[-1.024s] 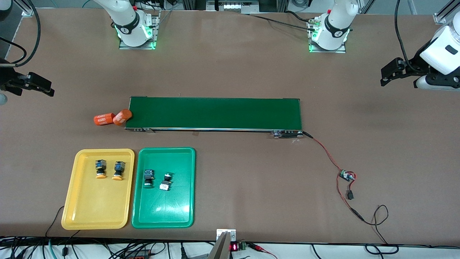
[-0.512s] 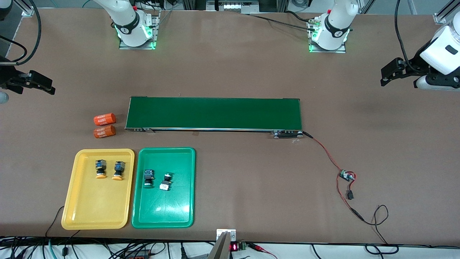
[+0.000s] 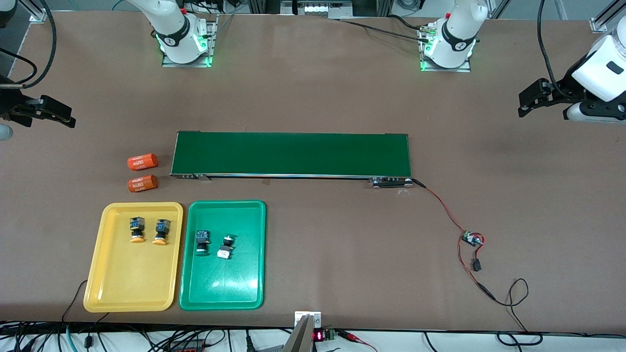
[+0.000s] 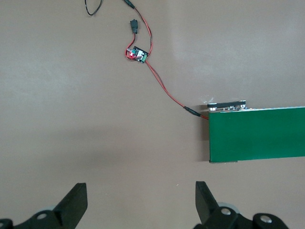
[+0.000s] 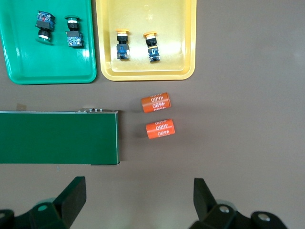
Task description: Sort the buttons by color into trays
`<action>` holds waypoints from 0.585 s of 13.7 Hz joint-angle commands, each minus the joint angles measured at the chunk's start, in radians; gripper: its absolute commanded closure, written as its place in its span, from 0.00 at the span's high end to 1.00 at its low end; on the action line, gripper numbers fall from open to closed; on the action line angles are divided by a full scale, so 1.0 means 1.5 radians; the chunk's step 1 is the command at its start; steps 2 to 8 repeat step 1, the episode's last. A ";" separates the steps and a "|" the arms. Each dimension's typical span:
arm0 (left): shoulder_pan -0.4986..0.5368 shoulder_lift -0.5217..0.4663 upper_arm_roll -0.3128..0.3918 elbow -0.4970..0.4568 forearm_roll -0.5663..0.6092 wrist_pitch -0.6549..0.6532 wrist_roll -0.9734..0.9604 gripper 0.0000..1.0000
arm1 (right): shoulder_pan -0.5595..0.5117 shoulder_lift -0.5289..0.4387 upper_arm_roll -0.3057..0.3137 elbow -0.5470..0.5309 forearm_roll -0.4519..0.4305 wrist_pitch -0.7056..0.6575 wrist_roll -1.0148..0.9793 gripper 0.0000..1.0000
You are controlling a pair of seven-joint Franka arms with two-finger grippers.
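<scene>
- The tabletop (image 3: 313,88) carries a conveyor belt (image 3: 291,154) across its middle, bare of buttons.
- The yellow tray (image 3: 100,274) and green tray (image 3: 222,288) lie side by side by the edge nearest the front camera, toward my right arm's end.
- Two orange cylinders (image 3: 143,172) lie off the belt's end.
- Two yellow-capped buttons (image 3: 149,231) sit in the yellow tray, two green-capped buttons (image 3: 213,243) in the green: sorting looks finished.
- My left gripper (image 4: 141,202) and right gripper (image 5: 139,200) hang empty, jaws wide apart, each over its own end of the tabletop.
</scene>
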 commanded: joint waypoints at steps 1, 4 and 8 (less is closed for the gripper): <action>0.005 0.009 -0.003 0.021 0.005 -0.016 0.009 1.00 | 0.004 -0.015 -0.002 -0.013 -0.004 -0.004 0.000 1.00; 0.005 0.009 -0.003 0.021 0.005 -0.016 0.009 1.00 | 0.004 -0.015 -0.002 -0.013 -0.004 -0.004 0.000 1.00; 0.005 0.009 -0.003 0.021 0.005 -0.016 0.009 1.00 | 0.004 -0.015 -0.002 -0.013 -0.004 -0.004 0.000 1.00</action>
